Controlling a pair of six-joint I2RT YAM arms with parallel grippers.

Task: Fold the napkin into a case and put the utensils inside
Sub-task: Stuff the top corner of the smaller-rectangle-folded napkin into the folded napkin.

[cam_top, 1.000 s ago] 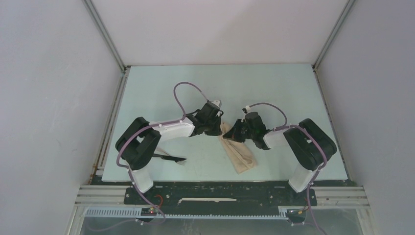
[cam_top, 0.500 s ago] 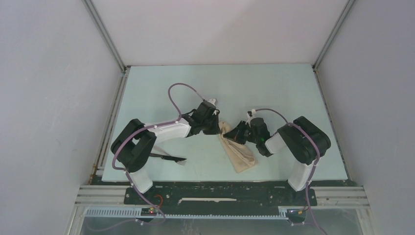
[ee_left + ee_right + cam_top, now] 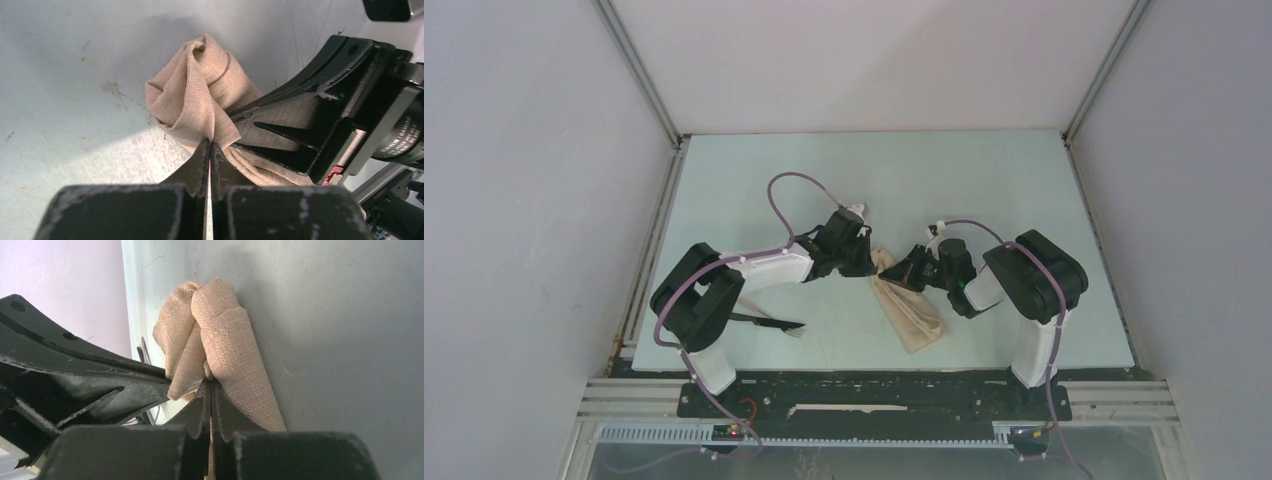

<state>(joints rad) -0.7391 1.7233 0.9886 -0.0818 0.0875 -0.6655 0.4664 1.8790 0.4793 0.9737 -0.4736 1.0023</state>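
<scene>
The tan napkin [image 3: 914, 315] lies as a narrow folded strip, slanting from mid-table toward the near edge. Its far end is bunched up between both grippers. My left gripper [image 3: 874, 263] comes in from the left and is shut, its tips [image 3: 209, 145] pinching a fold of the napkin [image 3: 200, 85]. My right gripper [image 3: 901, 272] faces it from the right, also shut, nipping the cloth [image 3: 225, 335] at its tips [image 3: 210, 385]. Dark utensils [image 3: 769, 322] lie on the table beside the left arm's base, apart from the napkin.
The pale green table [image 3: 984, 180] is bounded by metal rails at the left [image 3: 649, 250] and right, with white walls behind. The two wrists almost touch over the napkin's far end. The other gripper's black finger [image 3: 310, 120] fills the right of the left wrist view.
The right arm's elbow has swung left and inward, turning its gripper slightly. The left arm shifted a little left. The napkin strip lies as before.
</scene>
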